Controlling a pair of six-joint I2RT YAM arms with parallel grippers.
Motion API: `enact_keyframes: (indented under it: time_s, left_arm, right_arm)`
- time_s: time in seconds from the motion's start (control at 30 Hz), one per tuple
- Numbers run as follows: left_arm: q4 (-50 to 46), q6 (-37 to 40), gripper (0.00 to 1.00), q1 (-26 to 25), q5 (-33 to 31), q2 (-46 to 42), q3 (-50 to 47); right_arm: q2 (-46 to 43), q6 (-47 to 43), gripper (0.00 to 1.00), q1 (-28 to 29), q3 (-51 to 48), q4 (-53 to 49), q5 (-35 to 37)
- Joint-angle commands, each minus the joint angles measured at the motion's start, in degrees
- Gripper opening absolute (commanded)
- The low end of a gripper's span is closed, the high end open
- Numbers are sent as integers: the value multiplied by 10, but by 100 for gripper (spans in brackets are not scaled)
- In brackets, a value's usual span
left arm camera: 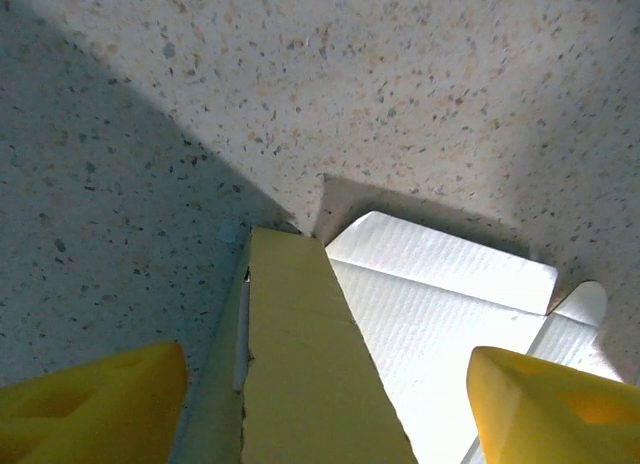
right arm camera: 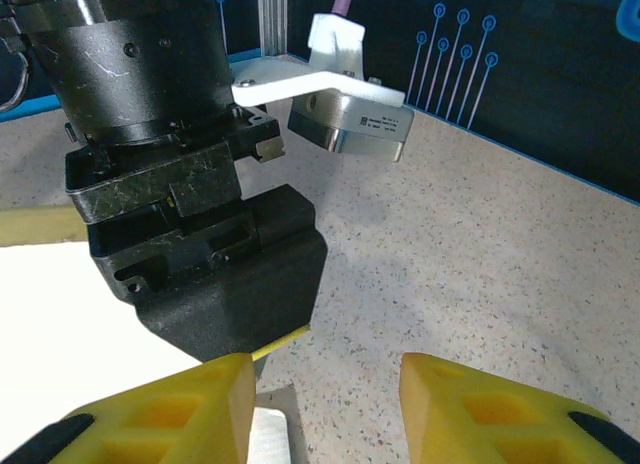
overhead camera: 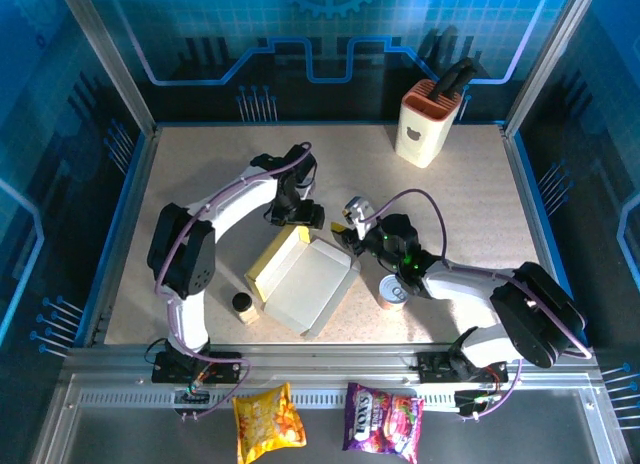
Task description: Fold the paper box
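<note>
From above we place the paper box (overhead camera: 303, 276) at the middle of the table (overhead camera: 480, 214), its yellow flap (left arm camera: 305, 354) raised toward ten o'clock, while the left wrist view shows us the left gripper (left arm camera: 325, 404) spread wide astride that flap, and the right wrist view the right gripper (right arm camera: 320, 414), at the box's one o'clock, parted on nothing.

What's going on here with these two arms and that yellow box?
Two robot arms are folding a cardboard box lying in the middle of the table. The left gripper is open, one finger on each side of a raised yellow flap, without clamping it. The right gripper hovers open near the box's far corner, next to the left one. The box is only partly folded.
</note>
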Motion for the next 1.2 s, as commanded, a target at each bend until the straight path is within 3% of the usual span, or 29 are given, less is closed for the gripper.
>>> enact_keyframes:
  time_s: [0.0,0.87,1.17]
  left_arm:
    - [-26,14,70,-7,-10,16,22]
    - [-21,11,39,-8,-23,21,19]
    - [-11,9,36,-5,-36,1,12]
  right_arm:
    - [-15,-6,44,-6,-10,-12,14]
    - [-24,-27,43,7,2,-50,20]
    - [-42,-18,44,13,24,-93,33]
